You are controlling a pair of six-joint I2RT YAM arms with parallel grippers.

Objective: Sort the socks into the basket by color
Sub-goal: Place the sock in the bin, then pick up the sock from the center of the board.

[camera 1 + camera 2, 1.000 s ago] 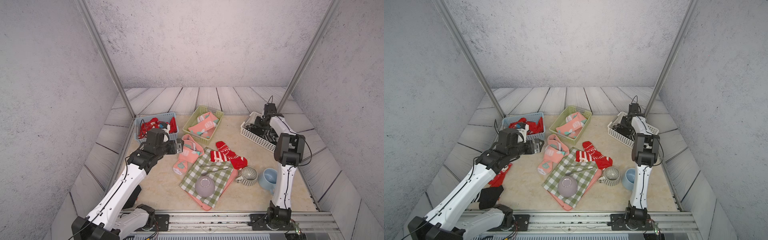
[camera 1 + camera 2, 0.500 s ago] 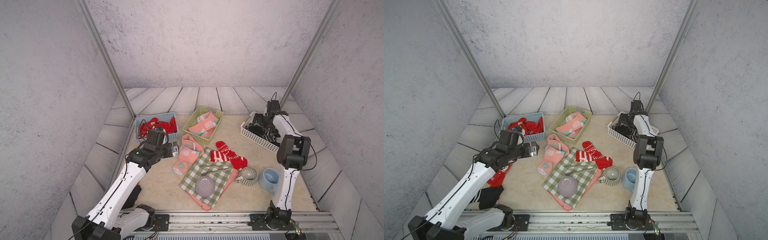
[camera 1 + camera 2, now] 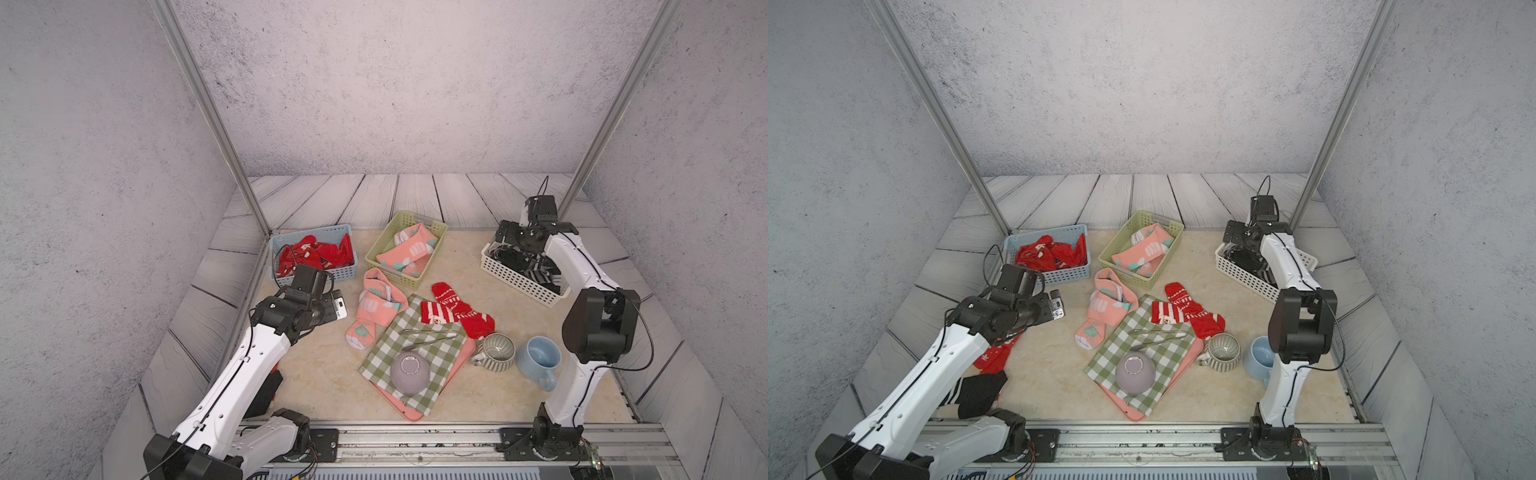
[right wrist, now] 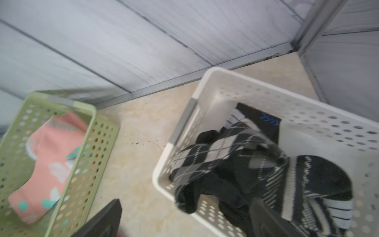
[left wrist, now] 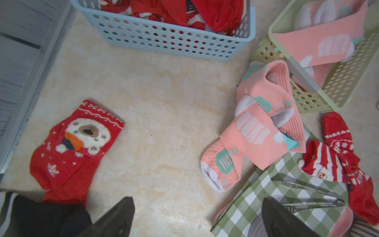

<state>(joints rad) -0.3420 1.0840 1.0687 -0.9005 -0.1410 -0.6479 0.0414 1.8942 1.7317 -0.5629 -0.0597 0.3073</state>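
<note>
Red socks fill the blue basket (image 3: 316,272), pink socks lie in the green basket (image 3: 432,266), and black patterned socks (image 4: 256,168) fill the white basket (image 3: 519,282), one drooping over its rim. Loose on the table are pink socks (image 3: 374,307), red striped socks (image 3: 455,311), a red bear sock (image 5: 75,143) and a black sock (image 3: 980,392). My left gripper (image 3: 338,307) hovers open in front of the blue basket, holding nothing. My right gripper (image 4: 184,219) stands open and holds nothing above the white basket's near corner.
A green checked cloth (image 3: 419,353) covers a pink tray (image 3: 461,365) and carries an upturned grey bowl (image 3: 409,372) and metal tongs (image 3: 430,334). A striped mug (image 3: 496,353) and a blue mug (image 3: 540,359) stand to its right.
My right gripper opened over the white basket and drew back from it. My left arm pulled back from the blue basket toward the table's front.
</note>
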